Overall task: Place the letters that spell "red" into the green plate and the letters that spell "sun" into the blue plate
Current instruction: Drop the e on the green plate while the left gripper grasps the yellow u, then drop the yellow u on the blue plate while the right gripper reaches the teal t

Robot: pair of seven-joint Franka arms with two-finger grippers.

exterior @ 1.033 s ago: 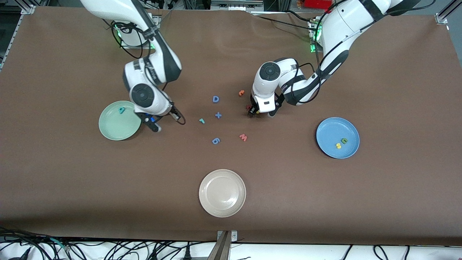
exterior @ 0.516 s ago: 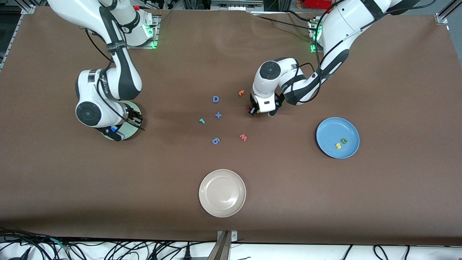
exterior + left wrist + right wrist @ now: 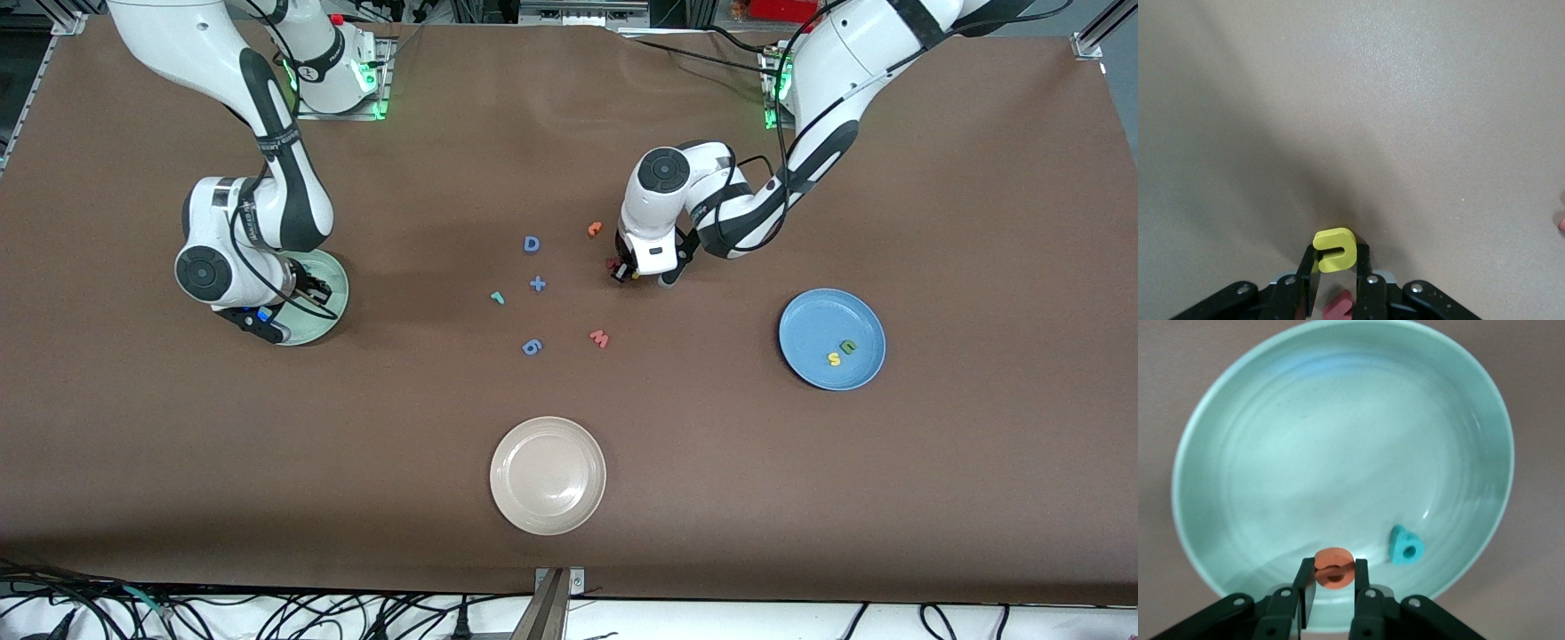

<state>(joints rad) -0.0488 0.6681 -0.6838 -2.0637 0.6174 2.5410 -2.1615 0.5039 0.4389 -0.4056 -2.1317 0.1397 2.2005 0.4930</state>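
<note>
My right gripper point(image 3: 311, 289) hangs low over the green plate point(image 3: 313, 331), shut on the orange "e" point(image 3: 1333, 568). The teal "d" point(image 3: 1406, 545) lies in that green plate point(image 3: 1305, 453), beside the held letter. My left gripper point(image 3: 622, 274) is down at the table's middle, shut on the yellow "u" point(image 3: 1335, 250). In the blue plate point(image 3: 805, 316), toward the left arm's end, lie the yellow "s" point(image 3: 834, 359) and the green "n" point(image 3: 848, 348). The teal "r" point(image 3: 497, 298) rests on the table between the two grippers.
A dark red letter point(image 3: 1341, 308) lies right beside the left gripper. Loose on the table are a blue "D" point(image 3: 532, 244), a blue plus point(image 3: 537, 284), a blue "6" point(image 3: 532, 347), a red "w" point(image 3: 599, 338) and an orange letter point(image 3: 595, 228). A beige plate point(image 3: 548, 476) sits nearest the front camera.
The right arm has swung from beside the green plate to over it, carrying the orange "e". The left gripper has shut on the yellow "u" and stayed in place.
</note>
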